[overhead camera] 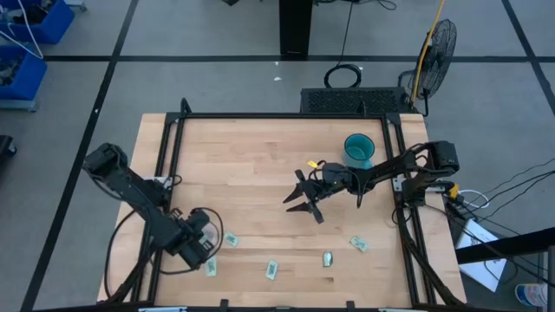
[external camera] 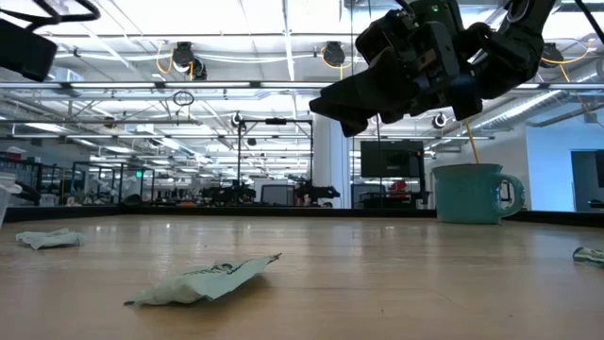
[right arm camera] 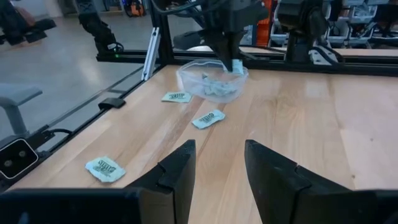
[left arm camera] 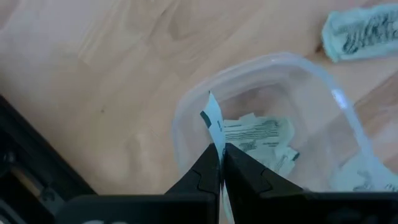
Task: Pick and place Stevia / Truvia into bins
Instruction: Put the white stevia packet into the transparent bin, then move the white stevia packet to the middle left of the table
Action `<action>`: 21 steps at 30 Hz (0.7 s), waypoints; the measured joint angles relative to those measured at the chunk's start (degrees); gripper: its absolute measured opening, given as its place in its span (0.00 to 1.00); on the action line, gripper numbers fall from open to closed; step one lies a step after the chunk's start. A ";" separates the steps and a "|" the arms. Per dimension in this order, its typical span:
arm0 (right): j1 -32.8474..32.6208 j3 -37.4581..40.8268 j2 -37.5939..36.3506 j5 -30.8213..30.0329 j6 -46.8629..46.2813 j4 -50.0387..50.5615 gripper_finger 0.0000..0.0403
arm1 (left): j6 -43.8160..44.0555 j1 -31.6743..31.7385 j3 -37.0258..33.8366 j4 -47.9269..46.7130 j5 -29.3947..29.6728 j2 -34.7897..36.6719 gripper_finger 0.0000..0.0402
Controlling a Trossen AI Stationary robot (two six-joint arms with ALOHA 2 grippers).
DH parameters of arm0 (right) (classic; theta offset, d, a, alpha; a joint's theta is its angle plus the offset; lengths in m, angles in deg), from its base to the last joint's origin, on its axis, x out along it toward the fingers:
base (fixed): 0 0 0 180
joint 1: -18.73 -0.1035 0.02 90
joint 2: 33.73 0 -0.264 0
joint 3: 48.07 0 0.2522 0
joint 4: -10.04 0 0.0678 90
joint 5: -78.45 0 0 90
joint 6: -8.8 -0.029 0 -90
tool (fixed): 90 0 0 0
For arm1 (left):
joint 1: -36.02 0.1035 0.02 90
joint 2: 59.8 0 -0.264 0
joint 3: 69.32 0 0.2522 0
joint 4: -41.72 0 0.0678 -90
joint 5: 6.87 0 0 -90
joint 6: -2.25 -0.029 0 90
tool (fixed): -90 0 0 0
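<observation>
- Pale wood covers the bench [overhead camera: 260, 165], framed by black rails; grey floor lies all around it, and a black fan stands off the far right corner
- left tool [left arm camera: 221, 163] hangs at the near left part of the bench, directly above the clear tub [left arm camera: 186, 118]; its fingers are pressed together on one upright sachet [left arm camera: 212, 121], the paper sticking up past the tips and over the tub's inside
- inside the tub, under that tool, lie several more sachets in a loose heap [left arm camera: 258, 134]; one sachet [left arm camera: 364, 34] rests flat on the wood just outside the tub wall
- right tool [overhead camera: 301, 200] hovers near the middle of the bench, off the wood, well apart from the tub; its fingers are spread with nothing between them
- from the right wrist view the tub [right arm camera: 211, 81] sits across the bench ahead of the spread fingers, with loose sachets between: one [right arm camera: 177, 96] just beside the tub, one [right arm camera: 208, 119] a little nearer, one [right arm camera: 104, 168] off toward the rail
- from above, further sachets lie along the near edge: one [overhead camera: 271, 269], one [overhead camera: 328, 258], one [overhead camera: 358, 244]; all are nearer to the right tool than to the left
- teal cup [overhead camera: 359, 149] stands at the far right of the bench, beside the right arm
</observation>
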State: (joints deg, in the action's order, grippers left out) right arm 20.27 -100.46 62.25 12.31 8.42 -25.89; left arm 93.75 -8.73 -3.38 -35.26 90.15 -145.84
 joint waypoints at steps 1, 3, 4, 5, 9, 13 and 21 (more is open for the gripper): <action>0.00 0.00 0.00 -0.01 0.02 -0.20 0.33 | -1.15 0.50 0.04 0.33 0.02 0.00 0.05; 0.00 0.00 0.00 0.00 0.02 -0.30 0.33 | -3.81 1.45 0.45 0.51 -0.34 0.00 0.05; 0.00 0.00 0.00 -0.01 0.02 -0.22 0.33 | -4.70 1.82 0.61 0.54 -0.80 0.02 0.05; 0.00 0.00 0.00 0.00 0.02 -0.18 0.33 | -5.25 2.17 0.66 0.54 -1.17 0.02 0.05; 0.00 0.00 0.00 0.00 0.47 -0.20 0.33 | -5.87 3.16 0.66 0.52 -3.32 0.02 0.07; 0.00 0.00 0.00 0.00 1.99 -0.21 0.33 | -5.87 3.43 0.66 0.50 -4.20 0.02 0.17; 0.00 0.00 0.00 0.00 2.79 -0.20 0.33 | -9.51 3.77 0.66 0.81 -5.14 0.06 0.36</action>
State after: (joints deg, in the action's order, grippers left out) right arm 20.27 -100.46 62.25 12.31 11.21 -26.08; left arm 84.23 -4.96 -2.72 -34.45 85.02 -145.78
